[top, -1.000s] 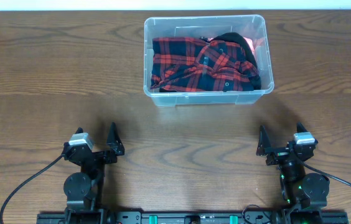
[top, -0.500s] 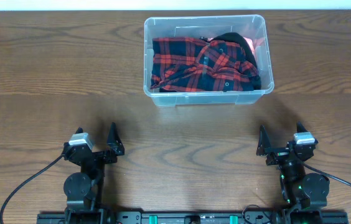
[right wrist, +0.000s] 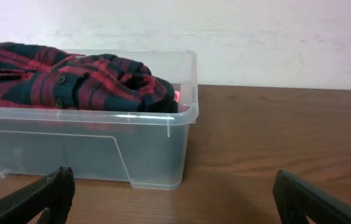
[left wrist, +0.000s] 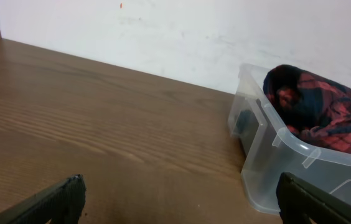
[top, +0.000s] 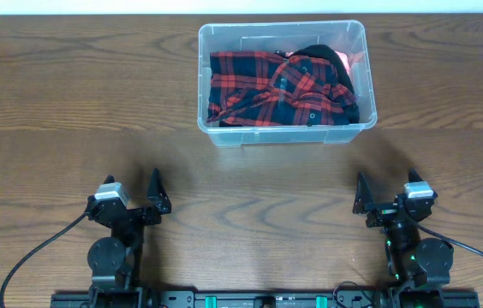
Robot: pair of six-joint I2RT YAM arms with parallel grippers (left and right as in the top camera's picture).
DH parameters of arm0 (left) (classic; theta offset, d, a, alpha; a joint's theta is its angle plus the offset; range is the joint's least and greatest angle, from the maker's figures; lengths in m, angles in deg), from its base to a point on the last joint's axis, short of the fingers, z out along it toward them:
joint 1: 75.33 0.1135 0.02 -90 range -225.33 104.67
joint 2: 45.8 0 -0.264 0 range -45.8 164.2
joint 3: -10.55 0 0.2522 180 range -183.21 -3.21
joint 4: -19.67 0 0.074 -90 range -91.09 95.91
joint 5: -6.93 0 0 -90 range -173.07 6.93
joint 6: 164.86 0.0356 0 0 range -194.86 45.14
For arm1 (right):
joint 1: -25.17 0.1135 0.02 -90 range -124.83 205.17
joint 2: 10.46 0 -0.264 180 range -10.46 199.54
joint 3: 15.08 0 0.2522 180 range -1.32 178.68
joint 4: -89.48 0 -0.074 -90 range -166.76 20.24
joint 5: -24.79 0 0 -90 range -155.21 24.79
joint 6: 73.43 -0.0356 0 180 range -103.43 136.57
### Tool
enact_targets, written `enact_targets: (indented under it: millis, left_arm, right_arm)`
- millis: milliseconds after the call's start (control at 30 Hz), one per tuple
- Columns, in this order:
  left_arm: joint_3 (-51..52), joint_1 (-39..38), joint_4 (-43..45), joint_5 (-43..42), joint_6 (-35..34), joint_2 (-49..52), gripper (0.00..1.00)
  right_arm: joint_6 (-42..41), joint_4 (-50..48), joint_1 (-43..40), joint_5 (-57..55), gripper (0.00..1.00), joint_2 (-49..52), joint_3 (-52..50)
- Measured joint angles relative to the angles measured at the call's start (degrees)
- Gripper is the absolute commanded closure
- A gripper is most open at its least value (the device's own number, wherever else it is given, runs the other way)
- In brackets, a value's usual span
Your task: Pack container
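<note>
The clear plastic container (top: 217, 134) stands at the far middle of the table and holds a crumpled red and black plaid shirt (top: 280, 89). The container also shows in the left wrist view (left wrist: 269, 180) and in the right wrist view (right wrist: 101, 149), with the shirt (right wrist: 70, 78) rising above its rim. My left gripper (top: 130, 192) is open and empty near the front left edge. My right gripper (top: 387, 190) is open and empty near the front right edge. Both are well short of the container.
The wooden table (top: 70, 103) runs wide to the left and right of the container. A white wall (left wrist: 194, 37) stands behind the table's far edge. Black cables (top: 32, 257) run from the grippers at the front.
</note>
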Motion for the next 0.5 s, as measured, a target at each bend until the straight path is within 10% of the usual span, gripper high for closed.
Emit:
enact_targets:
  millis: [500]
  left_arm:
    - [0.0, 0.0, 0.0, 0.0, 0.0, 0.0, 0.02]
  right_arm:
    - [0.0, 0.0, 0.0, 0.0, 0.01, 0.0, 0.0]
